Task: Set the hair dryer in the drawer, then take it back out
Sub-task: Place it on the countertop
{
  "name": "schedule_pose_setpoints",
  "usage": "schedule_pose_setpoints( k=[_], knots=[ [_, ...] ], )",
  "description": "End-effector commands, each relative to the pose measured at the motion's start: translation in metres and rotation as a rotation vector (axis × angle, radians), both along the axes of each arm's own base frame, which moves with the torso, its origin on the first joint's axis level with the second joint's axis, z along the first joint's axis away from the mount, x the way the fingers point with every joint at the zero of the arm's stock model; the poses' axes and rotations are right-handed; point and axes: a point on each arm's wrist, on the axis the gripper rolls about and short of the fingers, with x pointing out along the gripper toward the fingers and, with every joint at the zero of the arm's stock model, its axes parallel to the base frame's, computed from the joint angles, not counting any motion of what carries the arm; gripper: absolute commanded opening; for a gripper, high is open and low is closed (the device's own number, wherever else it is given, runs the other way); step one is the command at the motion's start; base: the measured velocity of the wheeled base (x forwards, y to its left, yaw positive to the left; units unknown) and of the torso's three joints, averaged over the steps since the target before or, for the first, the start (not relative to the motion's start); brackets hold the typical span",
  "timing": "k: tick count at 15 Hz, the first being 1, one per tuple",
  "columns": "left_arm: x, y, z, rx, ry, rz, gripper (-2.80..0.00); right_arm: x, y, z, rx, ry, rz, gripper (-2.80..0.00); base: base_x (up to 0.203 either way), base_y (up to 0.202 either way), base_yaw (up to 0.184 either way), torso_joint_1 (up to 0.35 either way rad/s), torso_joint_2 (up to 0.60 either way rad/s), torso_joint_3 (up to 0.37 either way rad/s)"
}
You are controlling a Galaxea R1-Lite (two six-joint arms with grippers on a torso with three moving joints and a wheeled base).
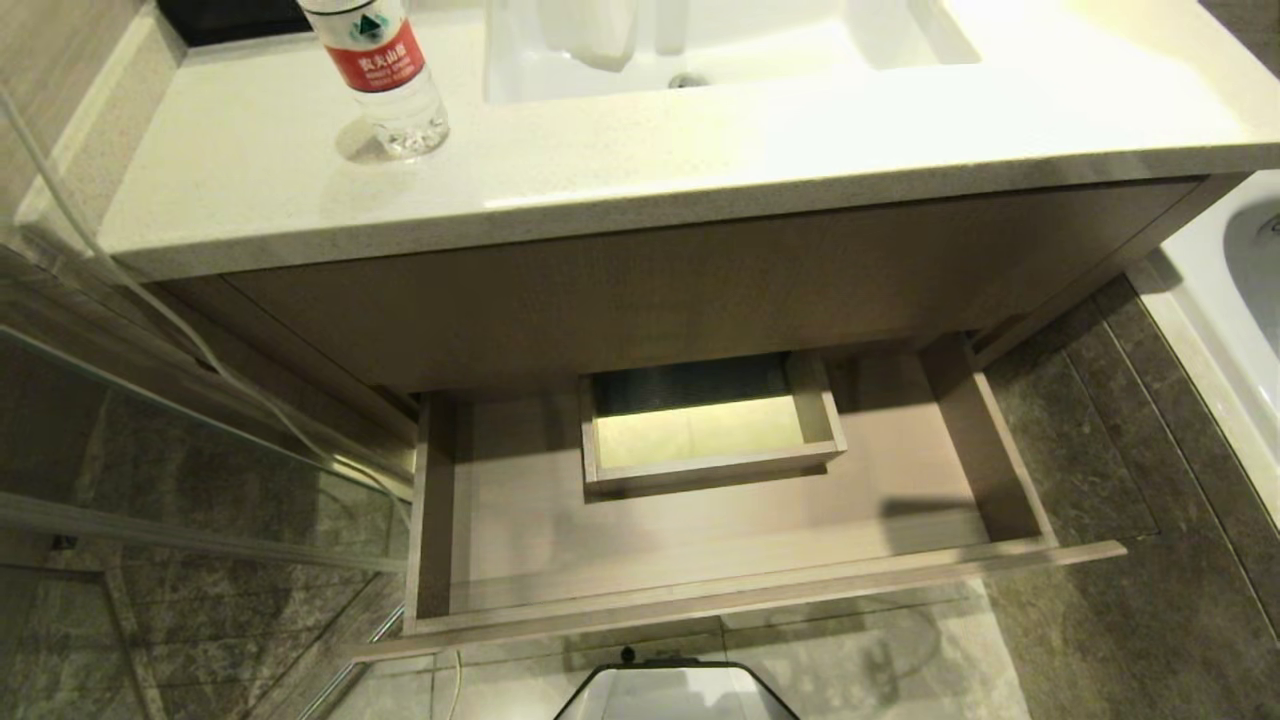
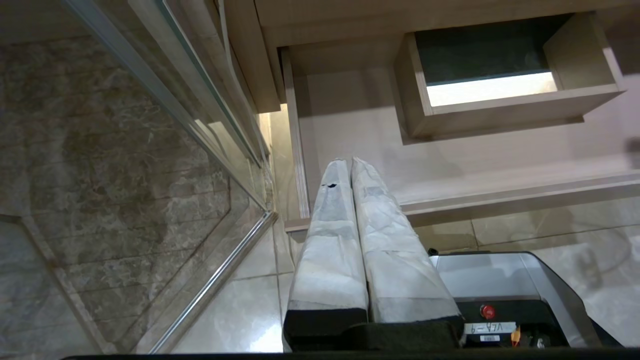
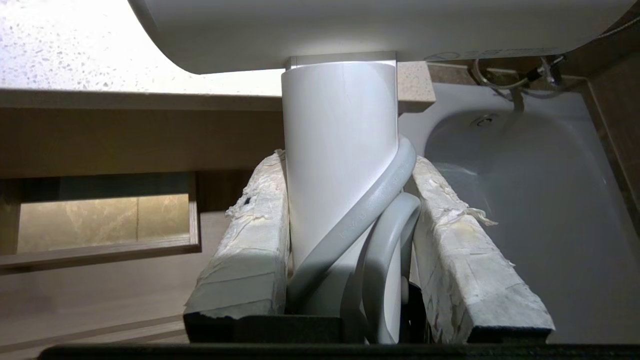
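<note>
The right end effector (image 3: 350, 235) is clamped on the hair dryer (image 3: 340, 150): its two taped fingers (image 3: 250, 240) press the white handle from either side, and the grey cord (image 3: 370, 210) winds around the handle between them. The dryer's barrel runs across the top of the right wrist view, above the handle. Held this way, the dryer hangs in the air outside the drawer (image 1: 720, 590), in front of the vanity's right end, where the white tub (image 3: 525, 210) adjoins the cabinet.

The drawer stands pulled out below the taller wood-grain panel (image 1: 700, 290), and its floor is bare around the boxed cut-out (image 1: 710, 430) at the middle of its back edge.

The left end effector (image 2: 345, 162) hangs near the drawer's front left corner with its taped fingers pressed together, holding nothing. A glass panel (image 2: 150, 150) stands just to its left.

On the pale surface (image 1: 700, 150) above, a clear water bottle (image 1: 385, 75) with a red label stands toward the front on the left, beside the sink basin (image 1: 900, 50). The robot's base (image 1: 675, 690) shows on the floor just in front of the drawer.
</note>
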Motion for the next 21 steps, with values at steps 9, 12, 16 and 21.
schedule_pose_setpoints(
  k=[9,12,16,21],
  knots=[
    [0.0,0.0,0.0,0.0,-0.001,0.001,-2.8,0.02,-0.009,-0.023,0.051,0.219,-0.224,-2.8,0.0,0.0,0.0,0.007,-0.01,-0.005],
    [0.0,0.0,0.0,0.0,0.001,0.001,-2.8,0.015,-0.008,-0.017,0.037,0.17,-0.211,-2.8,0.0,0.0,0.0,0.0,0.0,0.0],
    [0.0,0.0,0.0,0.0,0.001,0.001,-2.8,0.01,-0.007,-0.014,0.024,0.129,-0.186,-2.8,0.0,0.0,0.0,0.158,0.02,0.184],
    [0.0,0.0,0.0,0.0,0.0,0.001,-2.8,0.013,-0.007,-0.016,0.017,0.146,-0.186,-2.8,0.0,0.0,0.0,0.277,0.01,0.283]
  ],
)
